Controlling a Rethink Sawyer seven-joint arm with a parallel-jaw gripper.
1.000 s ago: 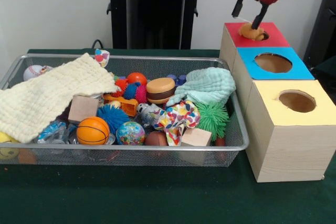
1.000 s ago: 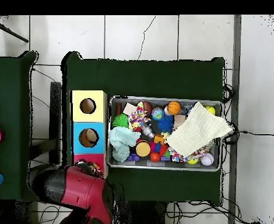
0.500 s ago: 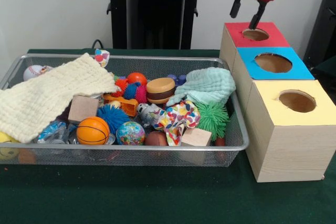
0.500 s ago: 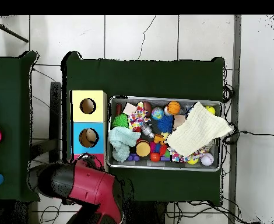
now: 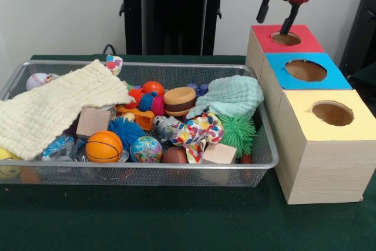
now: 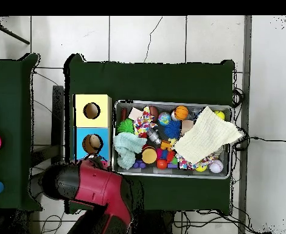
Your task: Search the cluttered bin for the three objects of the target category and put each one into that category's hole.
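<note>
My gripper (image 5: 276, 17) hangs open and empty just above the round hole (image 5: 286, 39) of the red-topped box, at the far right. Nothing shows in that hole. The wire mesh bin (image 5: 258, 163) holds mixed toys: a toy burger (image 5: 180, 101), a small basketball (image 5: 104, 146), a globe ball (image 5: 146, 149), spiky balls, wooden blocks (image 5: 93, 121) and cloths. In the overhead view my red arm (image 6: 100, 186) covers the red box, beside the bin (image 6: 173, 102), and hides the gripper.
A blue-topped box (image 5: 305, 70) and a yellow-topped box (image 5: 332, 113), each with a round hole, stand in a row with the red one, right of the bin. A large cream cloth (image 5: 53, 107) and a mint cloth (image 5: 232, 95) cover part of the toys.
One second ago an orange-brown item sat at the red box's hole between my fingers; it has gone from sight. My gripper has stayed above the hole.
</note>
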